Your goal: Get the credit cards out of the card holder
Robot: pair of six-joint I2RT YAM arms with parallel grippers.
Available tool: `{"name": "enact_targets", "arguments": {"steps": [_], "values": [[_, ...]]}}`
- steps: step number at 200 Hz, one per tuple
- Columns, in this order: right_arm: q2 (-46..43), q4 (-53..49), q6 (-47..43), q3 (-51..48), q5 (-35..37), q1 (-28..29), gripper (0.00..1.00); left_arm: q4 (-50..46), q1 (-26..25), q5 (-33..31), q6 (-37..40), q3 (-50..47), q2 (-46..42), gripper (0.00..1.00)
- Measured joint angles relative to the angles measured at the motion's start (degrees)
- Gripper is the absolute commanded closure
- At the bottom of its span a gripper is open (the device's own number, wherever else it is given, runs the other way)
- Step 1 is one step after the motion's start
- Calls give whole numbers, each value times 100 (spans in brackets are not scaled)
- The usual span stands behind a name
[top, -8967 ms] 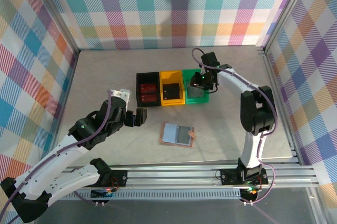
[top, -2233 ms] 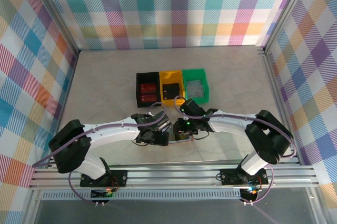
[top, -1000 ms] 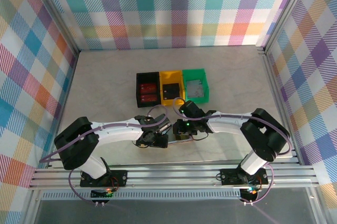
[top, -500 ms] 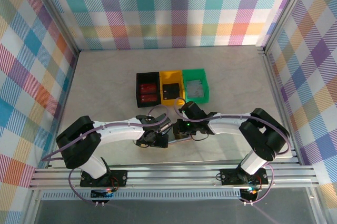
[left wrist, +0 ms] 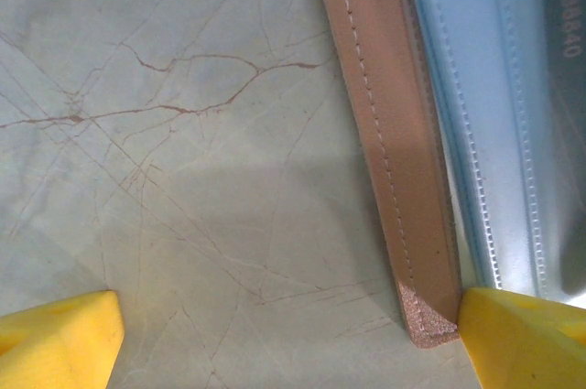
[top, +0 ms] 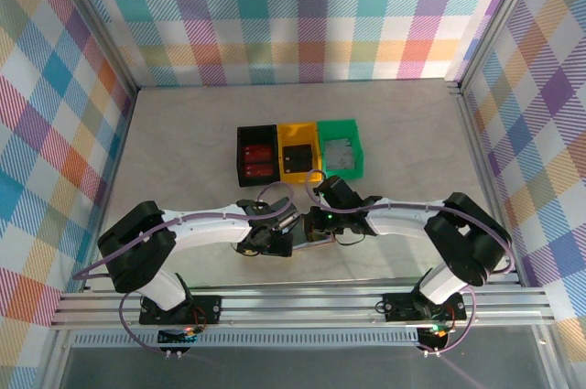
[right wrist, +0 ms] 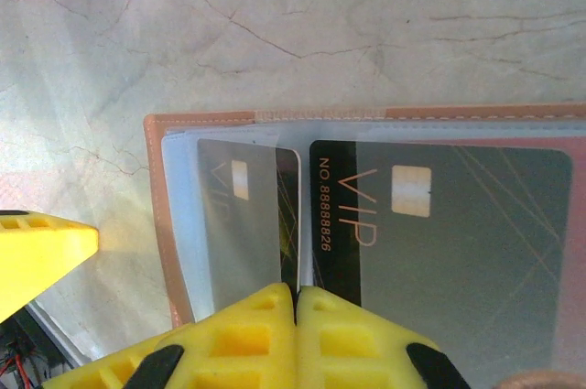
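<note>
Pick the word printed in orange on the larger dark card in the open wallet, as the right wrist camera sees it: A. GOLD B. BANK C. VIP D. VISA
C: the dark credit card tucked in the card holder carries orange letters that spell VIP, next to a printed number.

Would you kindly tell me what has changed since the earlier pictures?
Both arms came down to the open tan leather card holder. The right claw closed at the edge of the dark grey VIP card; the left claw is open, straddling the holder's rim. The black, yellow and green plastic bins stayed put.
</note>
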Motion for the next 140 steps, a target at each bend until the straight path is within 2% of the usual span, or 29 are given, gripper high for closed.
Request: {"name": "enact_targets", "arguments": {"steps": [75,140], "values": [[-319,-275,-122,-136,83,-164,100,-31,0,7,0,26,22,6],[-745,-555,-271,-326,-120,-396,100,-39,0,4,22,33,22,6]]}}
